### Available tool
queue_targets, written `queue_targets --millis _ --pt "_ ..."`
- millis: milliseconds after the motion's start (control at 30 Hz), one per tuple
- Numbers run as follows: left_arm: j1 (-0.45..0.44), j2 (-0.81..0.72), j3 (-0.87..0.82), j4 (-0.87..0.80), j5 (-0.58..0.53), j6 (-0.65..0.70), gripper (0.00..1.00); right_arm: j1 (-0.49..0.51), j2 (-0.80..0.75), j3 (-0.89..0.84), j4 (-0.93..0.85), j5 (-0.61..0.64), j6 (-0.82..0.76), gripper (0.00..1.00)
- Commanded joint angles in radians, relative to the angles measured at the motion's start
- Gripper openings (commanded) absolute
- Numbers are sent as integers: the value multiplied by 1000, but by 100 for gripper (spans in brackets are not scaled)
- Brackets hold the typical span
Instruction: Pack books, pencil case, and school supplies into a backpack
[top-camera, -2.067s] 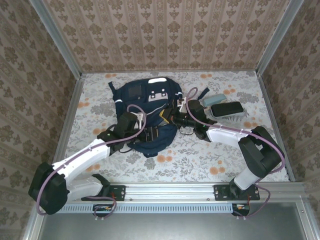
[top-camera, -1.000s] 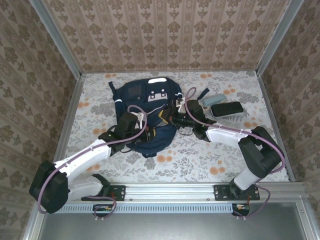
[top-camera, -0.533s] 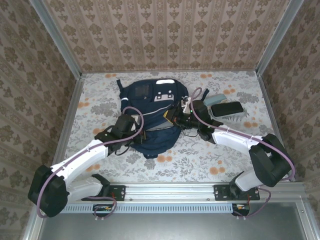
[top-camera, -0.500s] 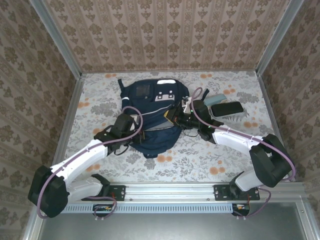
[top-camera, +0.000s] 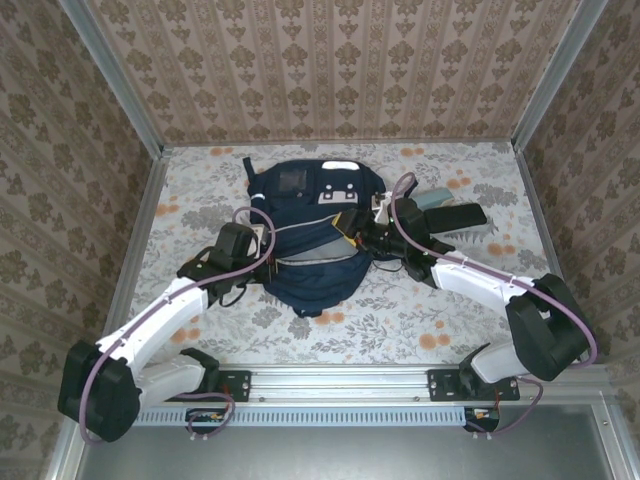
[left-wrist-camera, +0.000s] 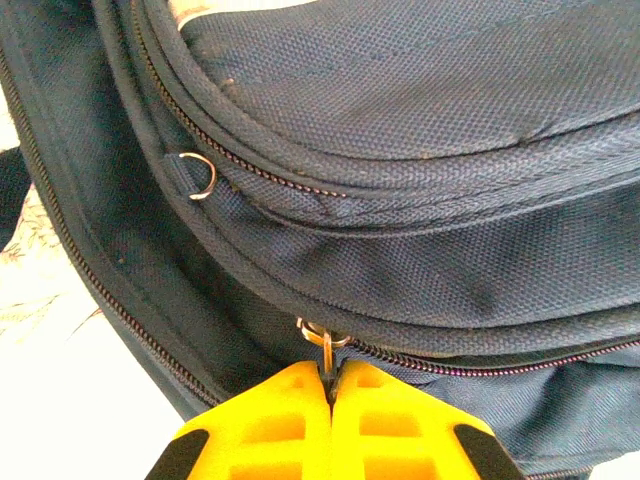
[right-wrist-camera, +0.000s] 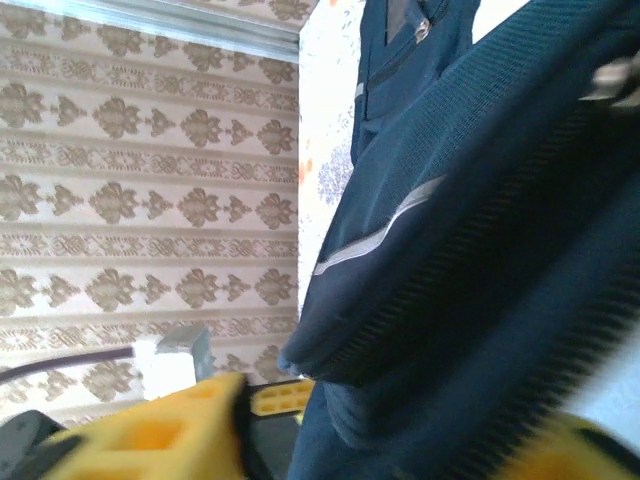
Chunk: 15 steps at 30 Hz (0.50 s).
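The navy backpack (top-camera: 312, 278) lies mid-table, its grey-patched front pocket toward the back wall. My left gripper (top-camera: 264, 257) is at the bag's left edge. In the left wrist view this gripper (left-wrist-camera: 330, 376) is shut on a small metal zipper pull (left-wrist-camera: 322, 340) on a zipper of the backpack (left-wrist-camera: 400, 100). My right gripper (top-camera: 357, 232) is at the bag's right edge. In the right wrist view this gripper (right-wrist-camera: 385, 440) has its yellow fingers (right-wrist-camera: 180, 430) well apart, with a fold of the backpack (right-wrist-camera: 480, 200) between them. A dark oblong pencil case (top-camera: 453, 216) lies on the right. The books are hidden.
A pale blue-grey item (top-camera: 430, 198) lies just behind the pencil case. Patterned walls close in the table at the back and both sides. The floral tabletop (top-camera: 400, 320) has free room in front of the bag, and more on its left (top-camera: 185, 215).
The backpack has shifted right. My left gripper has drawn left with the zipper pull. The right gripper's fingers have spread apart.
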Motion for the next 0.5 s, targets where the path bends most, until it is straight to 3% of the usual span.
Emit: queue_targets --millis 0,133,267,367,467 --pt "-25 -45 29 62 80 44 0 54 24 -4 78 37 13 59" --pt "-48 -58 32 79 107 54 0 138 56 49 -14 133 30 66" --pt "-75 -62 35 89 116 66 0 204 105 87 -32 214 81 65" --pt "-79 -61 39 68 89 74 0 229 148 111 -8 237 124 54" --pt "-76 -62 46 22 29 80 0 233 171 112 12 246 152 36"
